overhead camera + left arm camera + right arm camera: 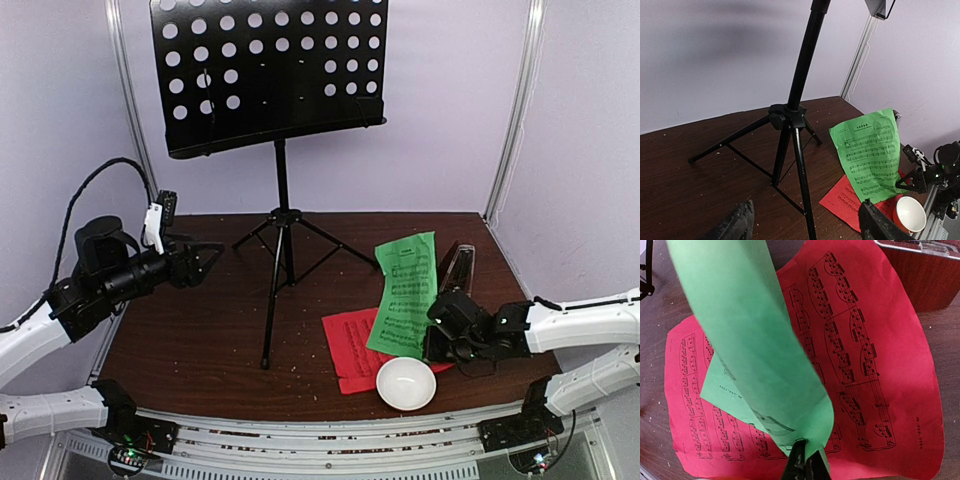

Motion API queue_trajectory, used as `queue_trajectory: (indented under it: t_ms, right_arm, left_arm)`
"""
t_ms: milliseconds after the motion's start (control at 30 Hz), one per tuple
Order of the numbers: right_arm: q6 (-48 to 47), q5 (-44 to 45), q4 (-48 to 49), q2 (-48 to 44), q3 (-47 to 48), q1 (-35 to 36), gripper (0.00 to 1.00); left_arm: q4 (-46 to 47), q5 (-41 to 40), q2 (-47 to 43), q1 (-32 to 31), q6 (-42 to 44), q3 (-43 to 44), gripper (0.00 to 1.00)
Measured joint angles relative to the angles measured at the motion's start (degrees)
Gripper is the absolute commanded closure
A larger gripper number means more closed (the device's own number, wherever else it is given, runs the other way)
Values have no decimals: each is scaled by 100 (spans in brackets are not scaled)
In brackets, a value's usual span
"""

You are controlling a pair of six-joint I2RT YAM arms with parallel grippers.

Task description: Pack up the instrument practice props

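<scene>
The black perforated music stand (281, 225) rises on its tripod at the table's middle, and its legs (790, 145) fill the left wrist view. My left gripper (208, 258) hovers open to the left of the stand, with its fingers (879, 222) spread wide and nothing between them. My right gripper (436, 335) is shut on the lower edge of the green music sheet (755, 340), which curls upward above the red music sheet (870, 350) lying flat on the table. The red-brown metronome (457, 264) lies behind the sheets.
A white bowl (406, 384) stands at the table's front edge, just in front of the red sheet (350, 352). The table is boxed in by pale walls at the back and sides. Crumbs dot the dark wood (200, 340).
</scene>
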Motion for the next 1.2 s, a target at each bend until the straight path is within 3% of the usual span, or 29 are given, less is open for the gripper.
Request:
queue_trajectory:
  t_ms: [233,500,767,967,1200]
  right_arm:
    - [-11,96,-96,-278,55,0,61]
    - [-225,385,-188,-1521,101,-2,20]
    - [-339,730,238,-3018,-188,-2,10]
    - [-413,562,1113,-3611,-1003,-2,8]
    - [-1064,-179,2258,-3615,-1491,-2,6]
  left_arm:
    - [219,4,-39,0,-273,-354,25]
    - [1182,400,216,0,-1174,-1351,23]
    - [2092,1099,1274,2,-1547,-1370,26]
    - [2896,1377,1939,282,-756,-1137,29]
    - [4883,1757,3145,1176,-177,-1060,27]
